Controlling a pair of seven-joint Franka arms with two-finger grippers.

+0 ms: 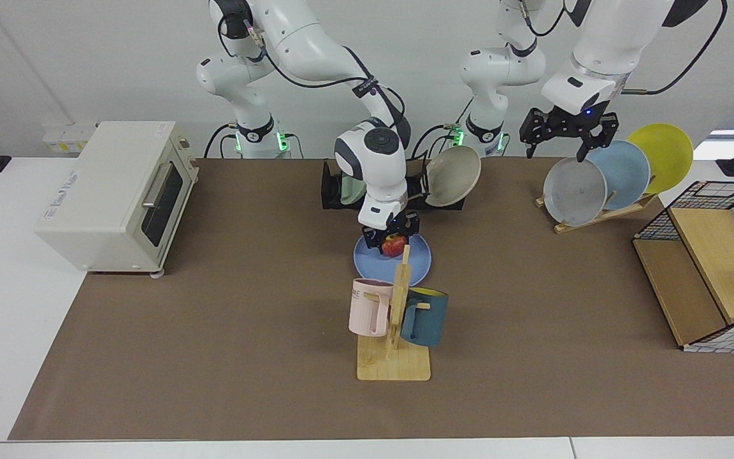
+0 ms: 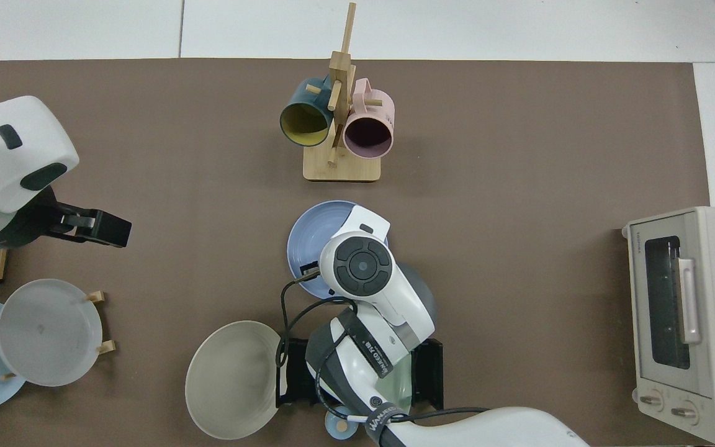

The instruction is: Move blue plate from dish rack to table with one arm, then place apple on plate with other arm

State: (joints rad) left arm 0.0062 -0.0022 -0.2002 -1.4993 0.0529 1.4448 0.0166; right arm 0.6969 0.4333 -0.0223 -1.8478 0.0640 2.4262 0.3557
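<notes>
Periwinkle-blue and glossy, the round shallow blue plate lies flat on the matte brown table, just in front of the low black slotted dish rack and just behind a light wooden mug tree. Over the plate's middle sits the small red apple with a yellow patch; whether it already touches the plate cannot be told. The right gripper, black and two-fingered, is low over the plate with its fingers closed on the apple's sides. In the top view the white wrist of that arm covers the apple and much of the plate.

The rack holds a pale green plate upright in its slots, and a grey-beige bowl-like dish leans at its end nearest the left arm.

The left gripper hangs in the air well away, with its fingers spread and nothing in them, high up and in front of a grey plate on a slanted wooden plate stand; a pale sky-blue plate and a yellow plate lean behind it.

A pink mug and a dark teal mug hang on the mug tree. A cream toaster oven stands at one end of the table, a wire-and-wood shelf box at the other.
</notes>
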